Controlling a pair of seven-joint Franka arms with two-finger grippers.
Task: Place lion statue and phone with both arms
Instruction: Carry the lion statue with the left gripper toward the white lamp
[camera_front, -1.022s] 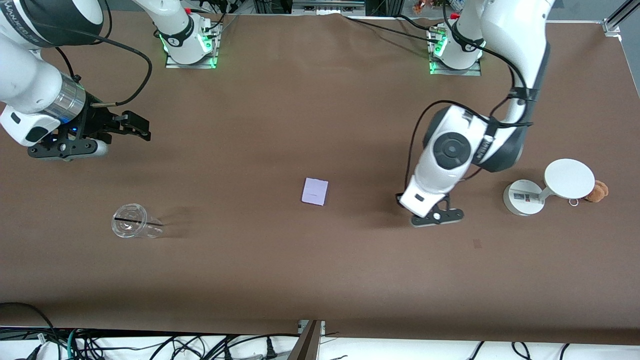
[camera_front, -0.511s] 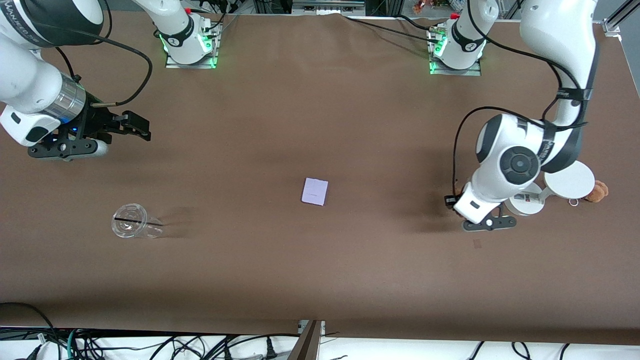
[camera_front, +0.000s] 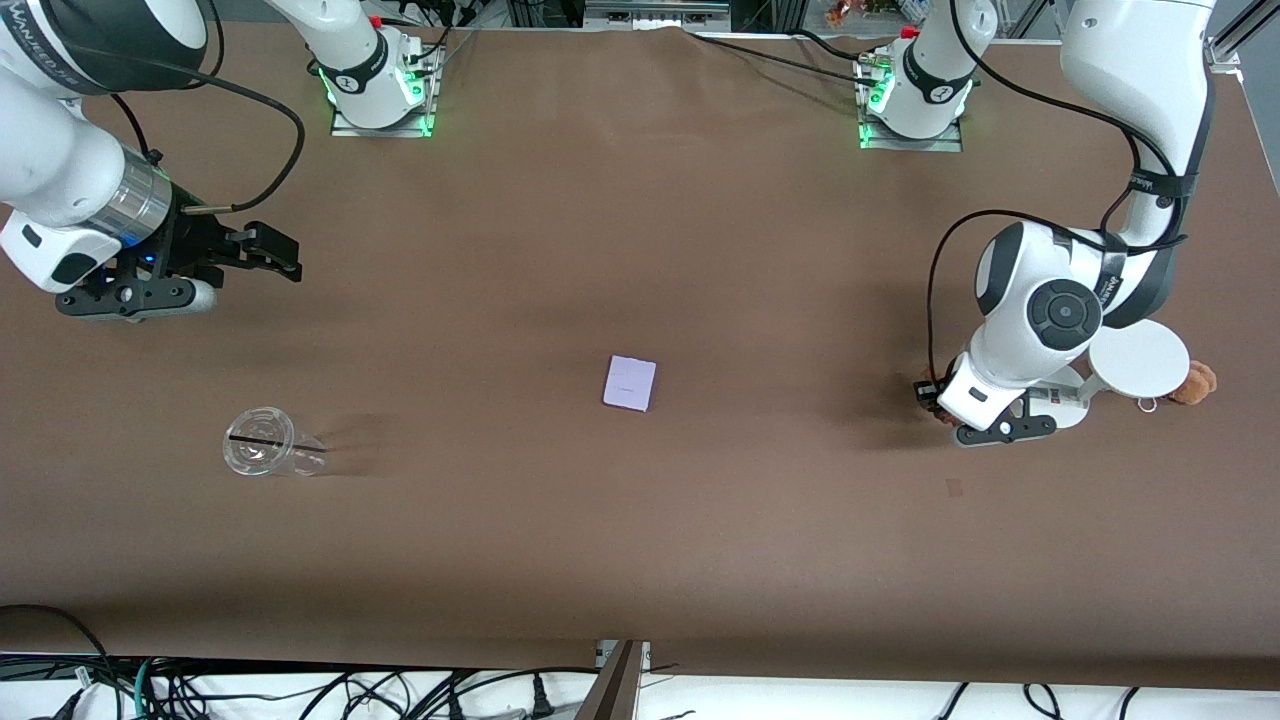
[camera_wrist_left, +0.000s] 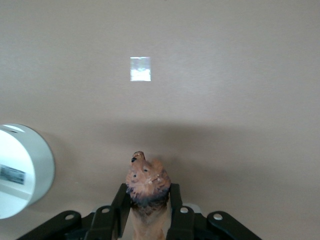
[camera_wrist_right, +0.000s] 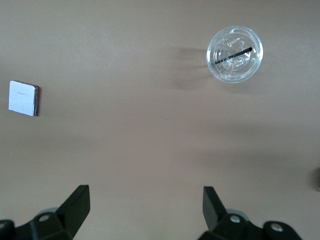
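Observation:
The lion statue (camera_wrist_left: 146, 177), brown-orange with a darker mane, is clamped between the fingers of my left gripper (camera_wrist_left: 146, 194). In the front view the left gripper (camera_front: 935, 400) is low over the table beside the round base of the white stand (camera_front: 1040, 402). The phone (camera_front: 630, 383), a flat pale lavender rectangle, lies flat near the table's middle and also shows in the right wrist view (camera_wrist_right: 22, 98). My right gripper (camera_front: 272, 250) is open and empty above the table at the right arm's end, and its fingers are spread wide in the right wrist view (camera_wrist_right: 147, 200).
A clear plastic cup (camera_front: 262, 455) with a black straw lies at the right arm's end, nearer the front camera than the right gripper. An orange-brown plush (camera_front: 1196, 382) sits beside the stand's white disc (camera_front: 1140, 358). A small shiny patch (camera_wrist_left: 140, 68) marks the table.
The left arm has swung toward its own end of the table with the lion statue, ending beside the white stand. The right arm, phone and cup have not moved.

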